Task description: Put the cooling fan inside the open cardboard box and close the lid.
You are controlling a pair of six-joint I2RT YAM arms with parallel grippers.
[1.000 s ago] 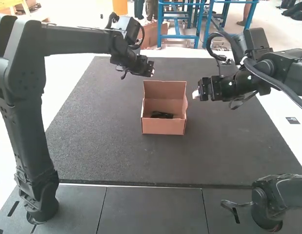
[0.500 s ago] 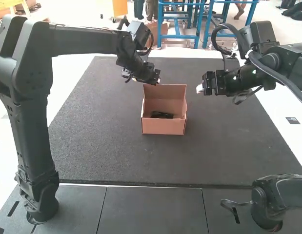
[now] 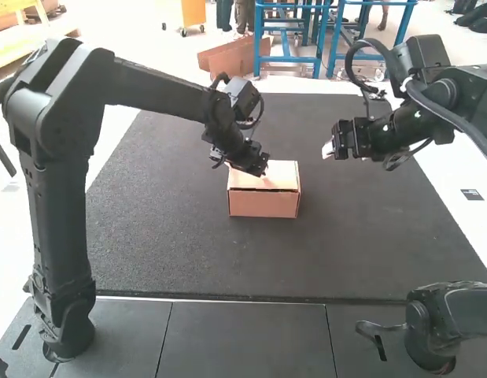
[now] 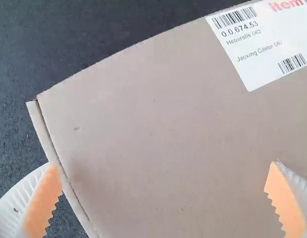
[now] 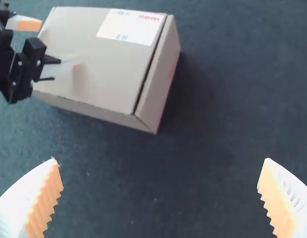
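Nearest us the cardboard box sits on the counter with its lid down; the cooling fan is hidden, so we judge it to be inside the box; on the lid, towards the box's left end, the left hand rests with fingers spread wide, gripping nothing; beyond, off the box's right side, the right hand hovers wide open and empty. If its flap is not tucked, the lid may spring up once pressure lifts; an off-centre push could skid or tip the box.
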